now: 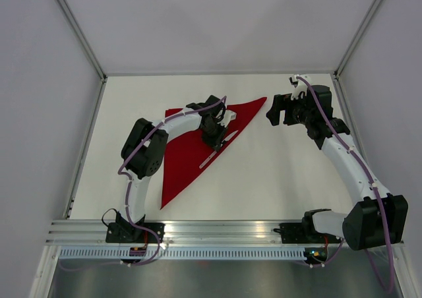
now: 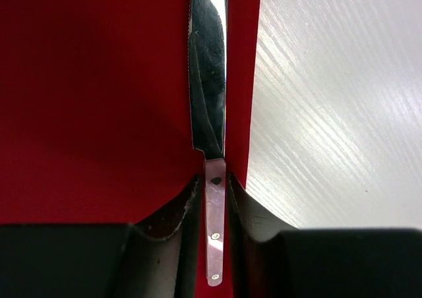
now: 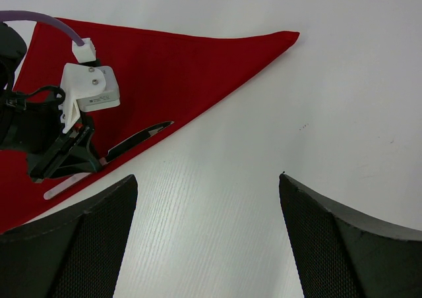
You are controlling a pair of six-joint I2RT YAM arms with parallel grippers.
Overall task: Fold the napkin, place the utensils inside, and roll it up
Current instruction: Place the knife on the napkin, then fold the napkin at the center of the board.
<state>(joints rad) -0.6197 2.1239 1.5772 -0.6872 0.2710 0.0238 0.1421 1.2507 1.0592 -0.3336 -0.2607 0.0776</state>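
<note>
Top external view shows the napkin (image 1: 184,153) lying flat on the table (image 1: 283,179), left of centre, already folded into a triangle. Its long edge runs from a far-right tip to a near-left tip. The fold step looks done.

One knife (image 1: 208,161) lies on the cloth, just inside that long edge and in line with it. No other utensil shows in any view, so I cannot tell whether more are meant to follow.

The left gripper (image 1: 219,145) sits low over the middle of the knife. In the left wrist view its fingers (image 2: 188,209) flank the pale handle where it meets the blade, and a thin strip of red shows on each side. The jaws stand narrowly parted and seem clear of the handle rather than pinching it. I judge that the knife has been laid down and let go, or nearly so.

The right gripper (image 1: 282,110) hangs over bare table just right of the napkin's far-right tip. Its jaws are spread wide and hold nothing.

What is left, as far as I can judge, is any further utensils and the whole of the rolling. No edge of the cloth is turned over the knife, and no roll has been started
</note>
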